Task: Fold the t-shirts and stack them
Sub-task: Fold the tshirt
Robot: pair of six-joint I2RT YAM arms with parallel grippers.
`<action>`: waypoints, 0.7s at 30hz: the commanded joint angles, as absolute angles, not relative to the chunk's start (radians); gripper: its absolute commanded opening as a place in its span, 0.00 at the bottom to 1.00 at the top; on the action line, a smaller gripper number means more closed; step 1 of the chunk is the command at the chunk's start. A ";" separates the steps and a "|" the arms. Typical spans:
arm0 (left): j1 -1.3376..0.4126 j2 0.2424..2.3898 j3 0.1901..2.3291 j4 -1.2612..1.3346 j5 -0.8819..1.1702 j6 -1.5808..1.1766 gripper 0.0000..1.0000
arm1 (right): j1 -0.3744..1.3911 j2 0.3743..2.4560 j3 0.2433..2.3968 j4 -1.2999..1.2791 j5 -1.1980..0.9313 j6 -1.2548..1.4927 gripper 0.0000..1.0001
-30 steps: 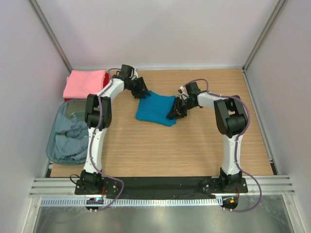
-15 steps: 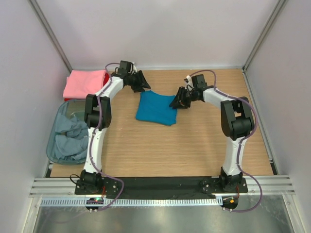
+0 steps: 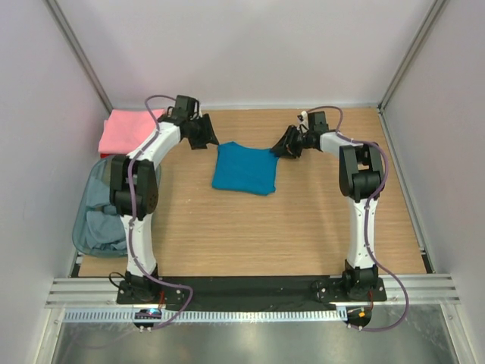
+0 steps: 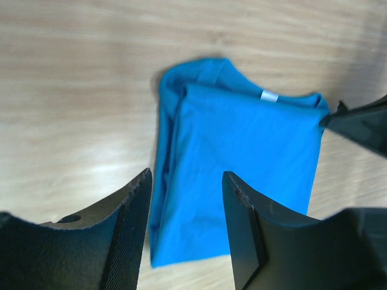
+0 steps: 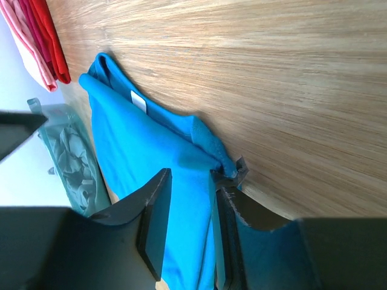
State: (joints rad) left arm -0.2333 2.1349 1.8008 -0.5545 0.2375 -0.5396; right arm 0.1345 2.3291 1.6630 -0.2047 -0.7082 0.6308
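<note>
The right arm has drawn back toward the far wall since the earlier views. The left pincer [image 3: 203, 135] has come off the teal t-shirt [image 3: 244, 168], which has stayed in place.

At the near edge, metal rails [image 3: 250, 290] carry the two arm bases. From there a wooden bench [image 3: 265, 227] runs back to pale walls [image 3: 242, 53] on three sides. At the left, a translucent bin [image 3: 79, 244] holds crumpled grey-blue t-shirts [image 3: 102, 224]. Beyond it lies a folded pink t-shirt [image 3: 130, 129], with a red t-shirt [image 5: 51, 42] showing at its edge.

The teal t-shirt lies flat, folded to a rectangle, toward the far middle of the bench. Its longer side runs left to right, turned slightly off square. A white label [image 4: 270, 95] marks its collar edge.

The left arm [image 3: 144, 174] rises beside the bin and bends inward. Its pincer [image 4: 186, 176] hangs by the shirt's far left corner, fingers [image 4: 127, 235] spread and holding nothing. The right arm [image 3: 360, 182] stands upright, forearm reaching left. Its pincer [image 5: 190, 175] is at the far right corner, jaws parted, with the cloth corner at one fingertip.
</note>
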 commanded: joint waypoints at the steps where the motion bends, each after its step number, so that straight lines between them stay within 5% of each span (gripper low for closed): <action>1: -0.229 2.014 1.715 -0.603 0.184 -0.486 0.52 | 0.118 2.301 1.681 -0.219 -0.683 0.607 0.41; 15: -0.239 1.951 1.448 -0.623 0.347 -0.474 0.52 | 0.133 2.034 1.568 -0.380 -0.670 0.586 0.77; 21: -0.238 2.008 1.424 -0.620 0.383 -0.463 0.52 | 0.173 1.938 1.513 -0.501 -0.618 0.519 0.78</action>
State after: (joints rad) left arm -0.2363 1.9831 1.4330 -0.6212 0.3393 -0.4877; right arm 0.1482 2.0087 1.5444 -0.4160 -0.6460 0.5697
